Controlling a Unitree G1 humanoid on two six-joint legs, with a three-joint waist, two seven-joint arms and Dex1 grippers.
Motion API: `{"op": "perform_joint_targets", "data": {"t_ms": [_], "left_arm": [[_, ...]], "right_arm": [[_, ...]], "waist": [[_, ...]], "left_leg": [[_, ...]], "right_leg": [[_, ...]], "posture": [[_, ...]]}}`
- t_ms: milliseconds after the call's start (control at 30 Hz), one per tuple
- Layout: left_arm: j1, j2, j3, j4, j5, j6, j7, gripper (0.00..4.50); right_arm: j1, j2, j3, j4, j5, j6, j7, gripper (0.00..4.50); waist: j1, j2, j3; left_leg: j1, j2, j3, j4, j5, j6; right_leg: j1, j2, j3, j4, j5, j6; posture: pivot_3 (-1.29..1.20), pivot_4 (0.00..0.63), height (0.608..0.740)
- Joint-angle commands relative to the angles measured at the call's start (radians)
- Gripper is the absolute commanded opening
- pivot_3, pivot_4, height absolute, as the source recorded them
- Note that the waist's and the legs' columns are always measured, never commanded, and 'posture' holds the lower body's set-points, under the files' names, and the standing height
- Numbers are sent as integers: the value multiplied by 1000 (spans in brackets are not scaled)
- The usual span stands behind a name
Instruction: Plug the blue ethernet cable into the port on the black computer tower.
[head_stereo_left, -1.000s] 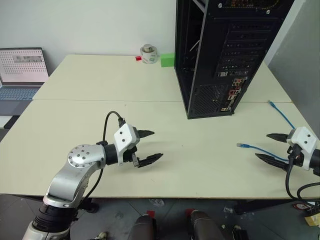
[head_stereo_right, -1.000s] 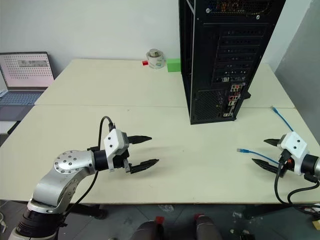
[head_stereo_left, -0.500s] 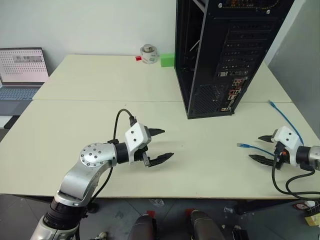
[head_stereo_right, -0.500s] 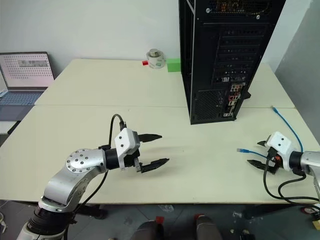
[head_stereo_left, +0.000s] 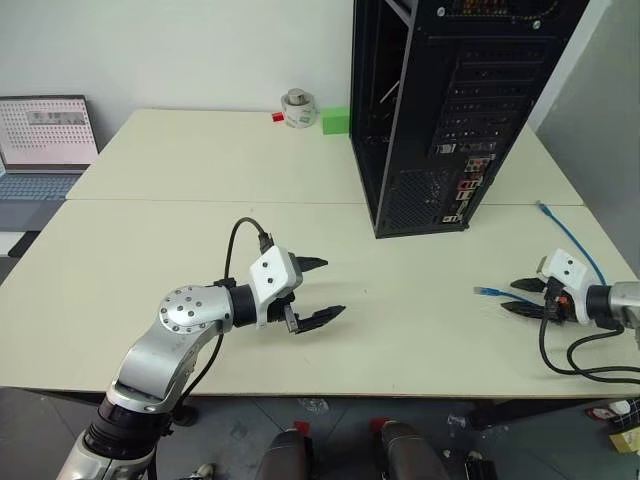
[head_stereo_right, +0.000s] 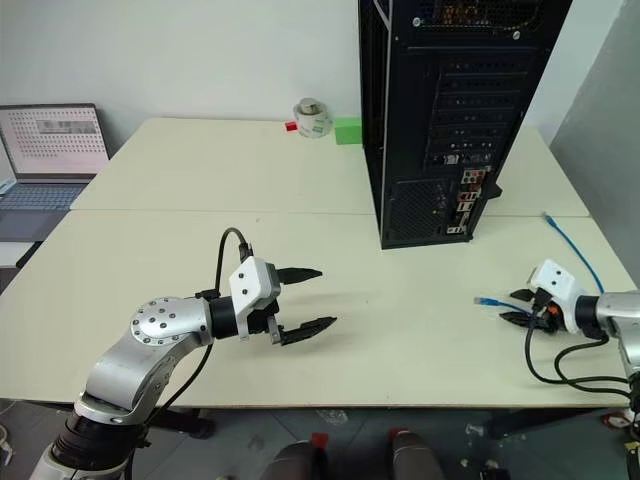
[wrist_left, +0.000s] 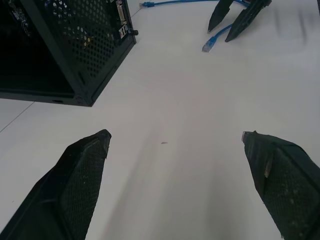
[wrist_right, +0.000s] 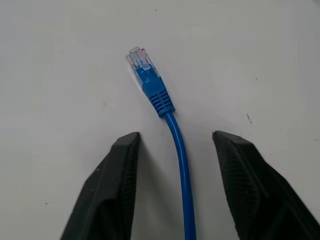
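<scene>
Right gripper (wrist_right: 175, 145) has come down and forward since a second ago; its fingers (wrist_right: 107, 185) now straddle the blue ethernet cable (wrist_right: 177, 165) just behind the plug, narrowed partway, not yet touching the cord. The cable lies flat on the desk (head_stereo_left: 400, 320). Left gripper (head_stereo_left: 318, 292) hovers, fingers wide, empty. Black computer tower (head_stereo_left: 440, 110) stands well beyond both. Grasp looks imminent.
</scene>
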Motion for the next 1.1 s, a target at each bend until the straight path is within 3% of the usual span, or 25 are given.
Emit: {"op": "perform_joint_targets", "data": {"t_ms": [33,233,300,533,700,1000,1100], "left_arm": [[-22,6,-7,-3,8,-28,-14,4500],[-54,-4,-29,38,30,-39,-18,4500],[-78,-6,-42,56,32,-41,-29,4500],[-210,-56,-121,177,64,-57,-87,4500],[-290,-103,-189,262,101,-85,-121,4500],[-331,-135,-234,340,145,-148,-164,4500],[-333,-141,-232,355,156,-167,-168,3924]], "right_arm": [[-9,-19,9,27,-31,8,10,1561],[-18,-8,-13,-54,16,59,32,175],[-10,1,-17,-137,41,87,41,40],[-15,85,63,-536,63,261,-6,40],[-55,164,142,-705,63,395,-51,40],[-107,226,216,-767,49,469,-97,40],[-112,234,225,-771,50,474,-99,0]], "waist": [[0,0,0],[0,0,0],[-1,0,0],[-1,0,0],[2,0,0],[2,0,0],[1,0,0]], "left_leg": [[0,0,0,0,0,0],[0,0,0,0,0,0],[0,0,0,0,0,0],[0,0,0,0,0,0],[-3,-1,-2,1,0,0],[-4,-1,-3,1,0,0],[-4,-1,-3,1,0,0]], "right_leg": [[0,0,0,0,0,0],[0,0,0,0,0,0],[0,0,0,0,0,0],[0,1,0,1,0,0],[-1,0,-2,0,0,0],[-2,0,-4,0,0,0],[-2,0,-4,0,0,0]], "posture": [[0,150,740],[0,150,740],[0,150,740],[0,150,740],[0,150,740],[0,150,740],[0,150,740]]}}
